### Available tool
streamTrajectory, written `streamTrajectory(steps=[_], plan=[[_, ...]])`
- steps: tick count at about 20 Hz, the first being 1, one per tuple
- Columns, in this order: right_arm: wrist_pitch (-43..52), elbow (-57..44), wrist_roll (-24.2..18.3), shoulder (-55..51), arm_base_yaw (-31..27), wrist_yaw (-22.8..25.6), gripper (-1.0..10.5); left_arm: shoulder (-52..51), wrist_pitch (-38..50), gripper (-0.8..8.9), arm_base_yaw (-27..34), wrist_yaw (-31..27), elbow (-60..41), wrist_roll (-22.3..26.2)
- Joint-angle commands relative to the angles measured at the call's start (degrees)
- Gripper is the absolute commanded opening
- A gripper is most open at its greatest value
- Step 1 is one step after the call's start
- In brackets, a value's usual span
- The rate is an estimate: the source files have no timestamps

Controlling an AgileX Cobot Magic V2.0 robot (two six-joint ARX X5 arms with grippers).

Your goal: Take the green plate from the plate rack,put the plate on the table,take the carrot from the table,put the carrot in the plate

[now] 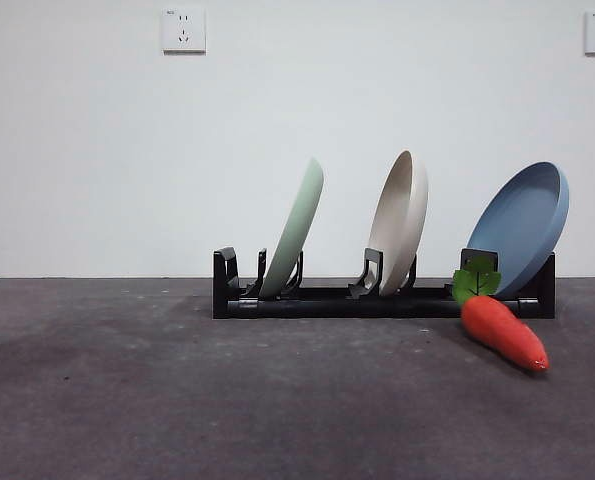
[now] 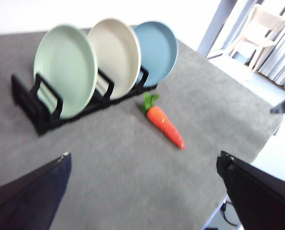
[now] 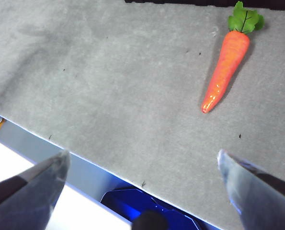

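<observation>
The green plate [image 1: 295, 229] stands on edge in the left slot of the black plate rack [image 1: 377, 300]; it also shows in the left wrist view [image 2: 65, 69]. The carrot [image 1: 502, 328] lies on the table [image 1: 227, 400] in front of the rack's right end, leaves toward the rack; it shows in the left wrist view [image 2: 165, 123] and the right wrist view [image 3: 227, 64]. My left gripper [image 2: 142, 187] is open and empty, high above the table, well short of the rack. My right gripper [image 3: 142, 177] is open and empty over the table's edge, short of the carrot.
A beige plate [image 1: 399, 222] stands in the rack's middle slot and a blue plate [image 1: 522, 226] leans at its right end. The table's edge [image 3: 85, 160] runs under my right gripper. A white chair [image 2: 257, 28] stands beyond the table.
</observation>
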Motion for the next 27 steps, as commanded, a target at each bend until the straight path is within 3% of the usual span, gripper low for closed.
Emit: streamTrajectory(steps=[1,6,14,22,27], plan=[[0.28,0.07,0.20,0.52,0.07,0.00,6.9,6.78,6.78,5.99,-3.48,-0.72,3.08,-2.27],[0.28,0.07,0.15,1.64,0.07,0.02,6.9,25.68,16.33,5.99,-13.11,-10.97,12.20,-3.32],[0.26,0.07,0.15,3.04,0.07,0.02,6.9,51.89,30.49,5.98,-20.61,-23.43,25.24,-3.10],[0.20,0.04,0.17,3.15,0.07,0.20,6.9,67.06,39.67,5.97,-22.45,-29.42,30.82,-2.86],[0.22,0.04,0.33,3.15,0.07,0.20,6.9,71.71,40.26,5.91,-22.64,-30.69,30.82,-2.86]])
